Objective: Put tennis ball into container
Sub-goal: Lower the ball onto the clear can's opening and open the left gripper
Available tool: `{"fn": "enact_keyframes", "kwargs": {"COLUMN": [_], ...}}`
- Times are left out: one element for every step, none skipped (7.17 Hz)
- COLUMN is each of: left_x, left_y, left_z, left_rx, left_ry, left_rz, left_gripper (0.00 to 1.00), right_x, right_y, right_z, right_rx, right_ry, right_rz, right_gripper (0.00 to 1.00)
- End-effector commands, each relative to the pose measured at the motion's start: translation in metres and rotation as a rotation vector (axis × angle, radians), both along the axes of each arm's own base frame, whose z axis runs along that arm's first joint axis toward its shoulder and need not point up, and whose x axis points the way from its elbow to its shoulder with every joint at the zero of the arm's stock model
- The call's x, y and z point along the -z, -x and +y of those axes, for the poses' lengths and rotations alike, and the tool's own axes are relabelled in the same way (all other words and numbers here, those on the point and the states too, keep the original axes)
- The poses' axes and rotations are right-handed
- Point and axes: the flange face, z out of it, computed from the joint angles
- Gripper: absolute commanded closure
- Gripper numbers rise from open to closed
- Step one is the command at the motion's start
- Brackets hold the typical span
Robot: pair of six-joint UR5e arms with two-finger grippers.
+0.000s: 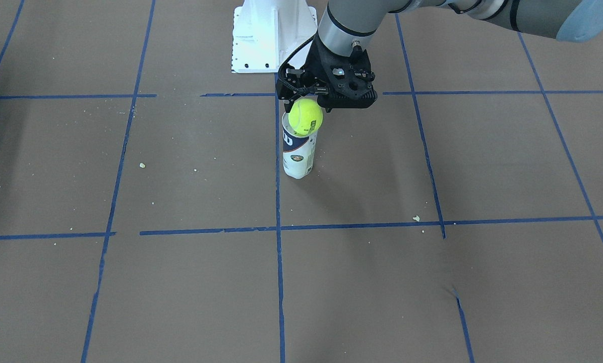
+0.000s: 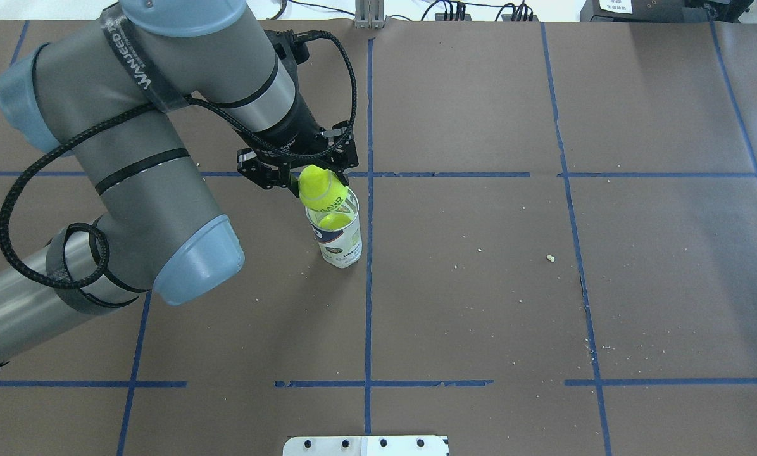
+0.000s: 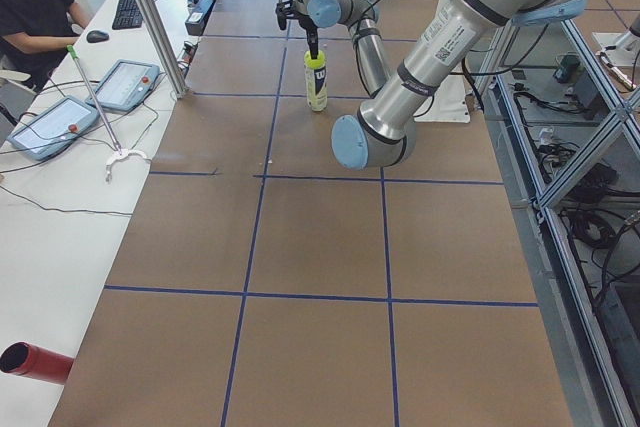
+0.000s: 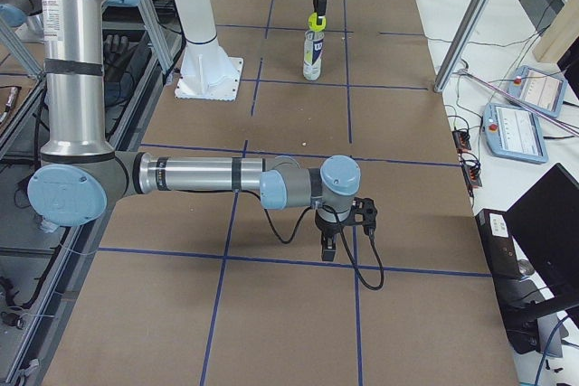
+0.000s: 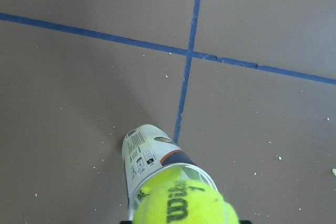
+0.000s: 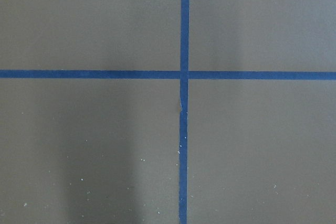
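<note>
Ball [image 1: 305, 116] leaving left gripper [image 1: 305, 107] just above can [image 1: 298, 159]; I fear an off-centre release bouncing away or toppling it.

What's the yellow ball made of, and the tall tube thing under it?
The fuzzy yellow-green tennis ball looks covered in felt: its surface is matte and hairy at the edges. The tall clear cylindrical can seems glossy plastic, see-through near the top, with a printed white and navy label.
</note>
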Motion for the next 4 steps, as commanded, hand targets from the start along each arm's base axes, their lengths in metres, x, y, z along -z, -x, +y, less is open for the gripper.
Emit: {"fn": "enact_keyframes", "kwargs": {"left_x": [0.001, 0.001, -0.009, -0.033], "left_y": [0.001, 0.003, 0.010, 0.023], "left_z": [0.002, 0.002, 0.002, 0.001], "left_rx": [-0.001, 0.003, 0.007, 0.012], "left_ry": [0.002, -0.002, 0.000, 0.002], "left_rz": [0.007, 0.008, -0.002, -0.019], "left_gripper": [0.00, 0.00, 0.00, 0.00], "right_x": [0.000, 0.000, 0.000, 0.000], "right_y": [0.000, 0.000, 0.000, 0.000], "right_z": [0.000, 0.000, 0.000, 0.000], "right_rx": [0.000, 0.000, 0.000, 0.000], "right_ry": [0.000, 0.000, 0.000, 0.000], "right_rz": [0.000, 0.000, 0.000, 0.000], "right_gripper": [0.00, 0.00, 0.00, 0.00]}}
